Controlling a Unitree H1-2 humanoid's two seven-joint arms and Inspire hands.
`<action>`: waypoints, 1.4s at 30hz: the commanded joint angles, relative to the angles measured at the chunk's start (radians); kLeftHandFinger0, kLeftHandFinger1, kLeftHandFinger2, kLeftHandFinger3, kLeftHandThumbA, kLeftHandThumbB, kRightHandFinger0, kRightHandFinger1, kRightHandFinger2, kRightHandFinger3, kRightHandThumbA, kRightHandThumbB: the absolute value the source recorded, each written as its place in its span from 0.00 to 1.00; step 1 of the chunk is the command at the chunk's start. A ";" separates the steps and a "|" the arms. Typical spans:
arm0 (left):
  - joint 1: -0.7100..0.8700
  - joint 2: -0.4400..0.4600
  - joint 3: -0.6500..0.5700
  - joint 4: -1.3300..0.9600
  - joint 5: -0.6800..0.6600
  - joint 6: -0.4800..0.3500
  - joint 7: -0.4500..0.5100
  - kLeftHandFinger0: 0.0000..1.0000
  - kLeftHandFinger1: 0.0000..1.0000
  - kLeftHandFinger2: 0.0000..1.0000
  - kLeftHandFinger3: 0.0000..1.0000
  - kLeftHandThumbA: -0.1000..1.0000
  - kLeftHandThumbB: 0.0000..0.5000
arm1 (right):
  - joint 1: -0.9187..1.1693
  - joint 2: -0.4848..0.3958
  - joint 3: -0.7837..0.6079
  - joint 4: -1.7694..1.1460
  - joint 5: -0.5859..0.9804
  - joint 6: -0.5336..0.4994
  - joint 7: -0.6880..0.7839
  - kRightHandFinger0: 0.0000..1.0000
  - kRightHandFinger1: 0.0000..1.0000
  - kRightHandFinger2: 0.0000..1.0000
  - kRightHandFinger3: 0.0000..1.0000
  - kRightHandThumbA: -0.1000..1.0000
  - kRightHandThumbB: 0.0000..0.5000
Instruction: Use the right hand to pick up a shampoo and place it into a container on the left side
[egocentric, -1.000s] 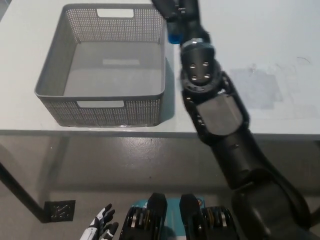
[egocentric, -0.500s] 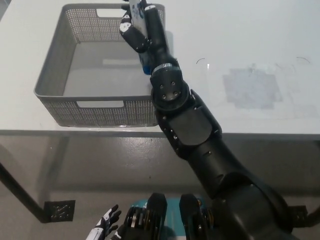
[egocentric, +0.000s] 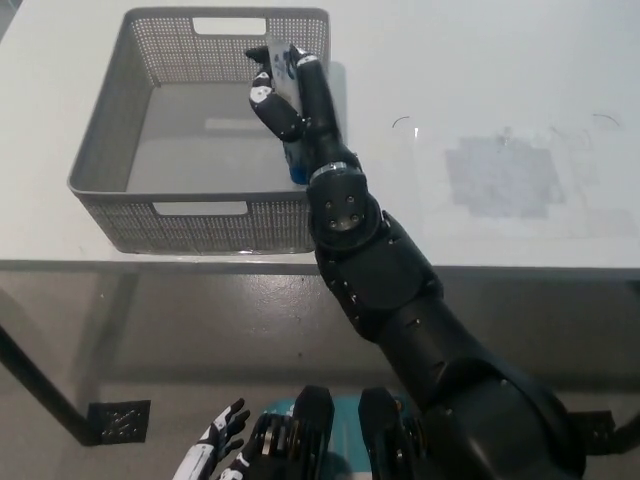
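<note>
White table, grey floor

You see a white table (egocentric: 520, 90) with a faint grey smudged patch (egocentric: 497, 176) toward its right, and a dark floor plate (egocentric: 118, 421) below.
</note>
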 joint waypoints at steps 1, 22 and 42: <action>-0.012 0.014 -0.010 -0.008 0.000 -0.016 -0.021 0.97 1.00 1.00 1.00 0.79 0.34 | -0.051 -0.019 -0.006 -0.027 0.028 -0.075 0.054 0.51 0.63 0.76 0.79 0.35 0.51; -0.011 0.023 -0.038 -0.010 0.005 -0.003 -0.039 0.94 0.99 1.00 1.00 0.74 0.26 | -0.009 -0.101 -0.003 -0.258 0.034 -0.024 0.115 1.00 1.00 1.00 1.00 0.90 0.70; -0.002 0.028 -0.016 -0.015 0.004 -0.006 -0.010 1.00 1.00 1.00 1.00 0.95 0.41 | 0.596 -0.338 -0.111 -1.310 0.214 0.159 0.256 1.00 1.00 1.00 1.00 0.90 0.63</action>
